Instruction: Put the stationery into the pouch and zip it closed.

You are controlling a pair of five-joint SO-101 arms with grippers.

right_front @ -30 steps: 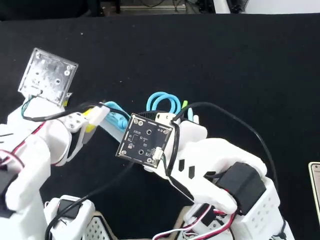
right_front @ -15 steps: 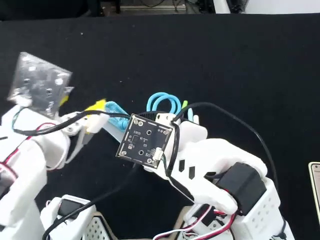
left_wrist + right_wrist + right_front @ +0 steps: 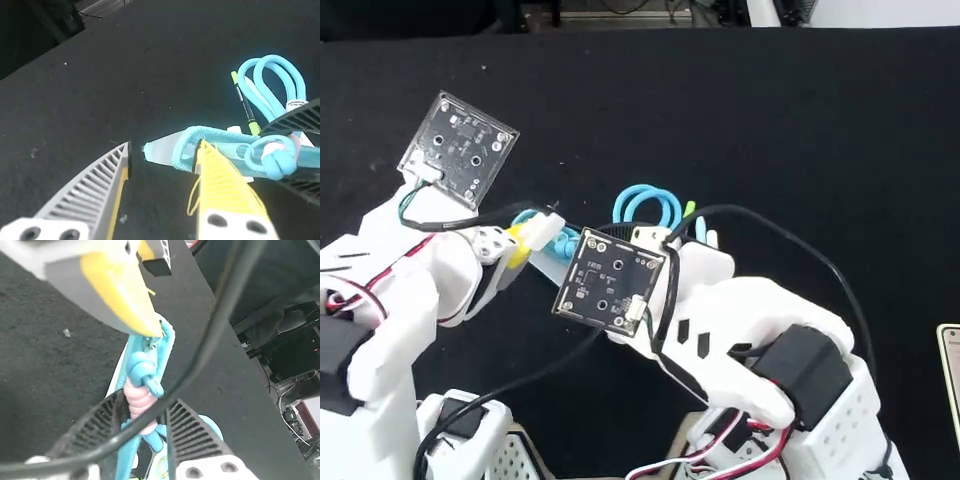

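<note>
- The right gripper (image 3: 142, 405) is shut tight on the knot (image 3: 143, 376), a pink and blue bit of cord at the pouch's edge.
- The left gripper (image 3: 164, 149) is half open. The clear end of the pouch (image 3: 156, 152) sits between its fingers. The yellow finger (image 3: 220, 190) touches the blue edge.
- If the left gripper shuts on just the thin tip, I think the pouch could slip out when the knot gets pulled.
- Then the pouch would swing in the air and the zip would not move.
- The cable (image 3: 220, 325) near the right gripper might snag.
- The pouch hangs in the air between the two arms. A pen (image 3: 245, 105) meets its far edge, but I cannot tell if the pen is inside.
- I cannot tell if the zip is shut.
</note>
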